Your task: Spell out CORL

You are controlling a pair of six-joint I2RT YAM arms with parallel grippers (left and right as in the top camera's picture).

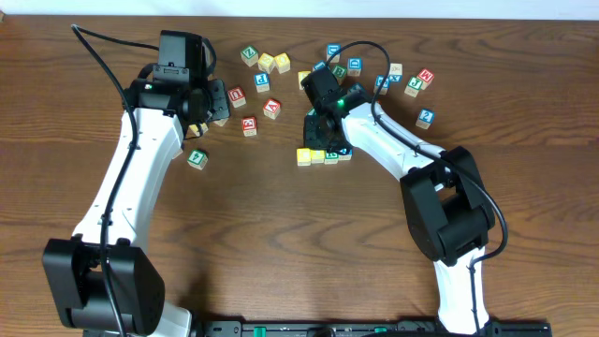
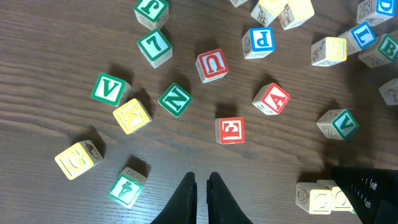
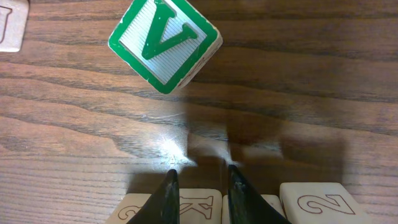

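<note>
Though the left claw (image 2: 202, 179) is closed empty, the right claw (image 3: 201, 173) is over two neighbouring cropped cubes (image 3: 200, 208), grip unclear.

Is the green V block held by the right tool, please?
No, the green V block lies on the table, beyond the right tool.

Overhead looks straight down on the whole tabletop (image 1: 281, 234), the left wrist looks down from mid-height and shares its red A cube (image 2: 272, 98), and the right wrist skims close above the wood.

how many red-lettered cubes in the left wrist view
3: U near top centre, A to its lower right, E below both. More may lie out of frame.
</note>
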